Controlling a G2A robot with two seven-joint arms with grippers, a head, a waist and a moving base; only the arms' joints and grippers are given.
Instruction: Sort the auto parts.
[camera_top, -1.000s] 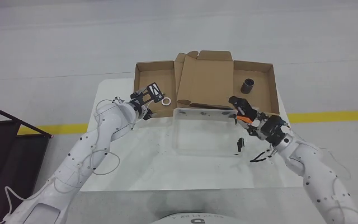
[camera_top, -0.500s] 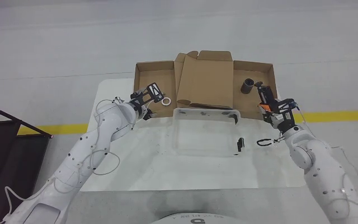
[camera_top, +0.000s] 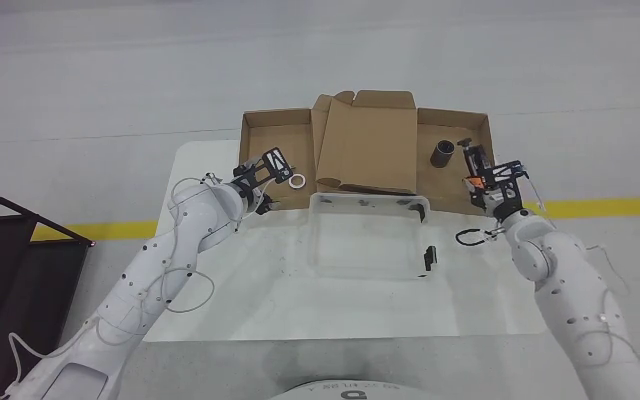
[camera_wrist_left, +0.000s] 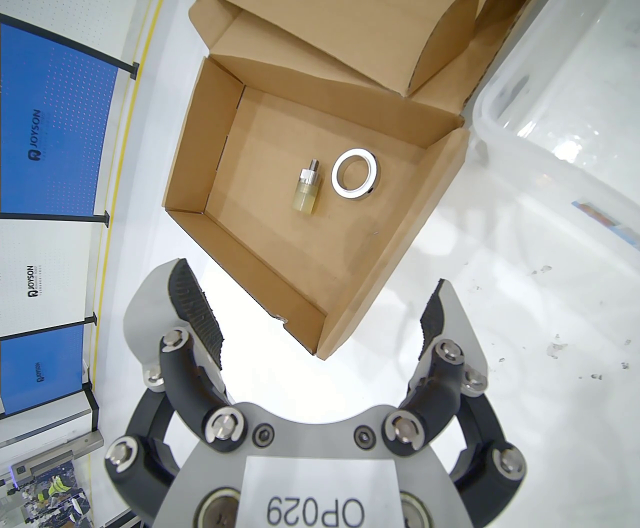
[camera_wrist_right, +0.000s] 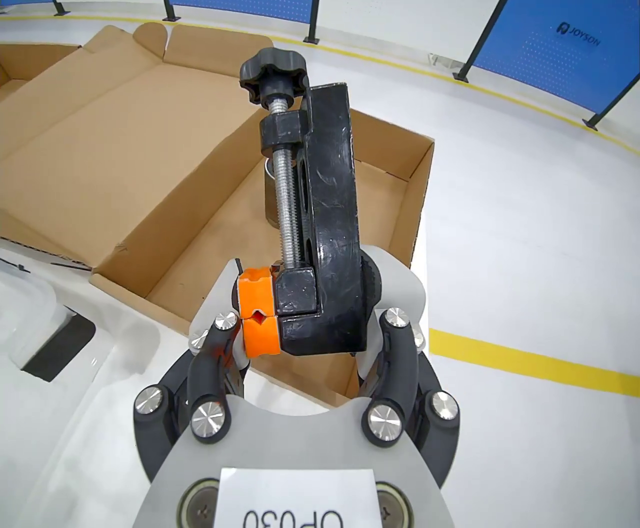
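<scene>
My right gripper is shut on a black screw clamp with orange pads, held above the near edge of the right cardboard box. A dark cylinder stands inside that box, partly hidden behind the clamp in the right wrist view. My left gripper hangs open and empty at the near corner of the left cardboard box. That box holds a shiny metal ring and a small pale cylinder with a stud.
A clear plastic bin sits mid-table between the arms, with a small black part at its right side. A raised cardboard flap stands between the two boxes. The table's white surface lies open in front of the bin.
My right gripper has carried the clamp from above the bin's far right corner to the right and farther back, over the right box. The left arm has not moved.
</scene>
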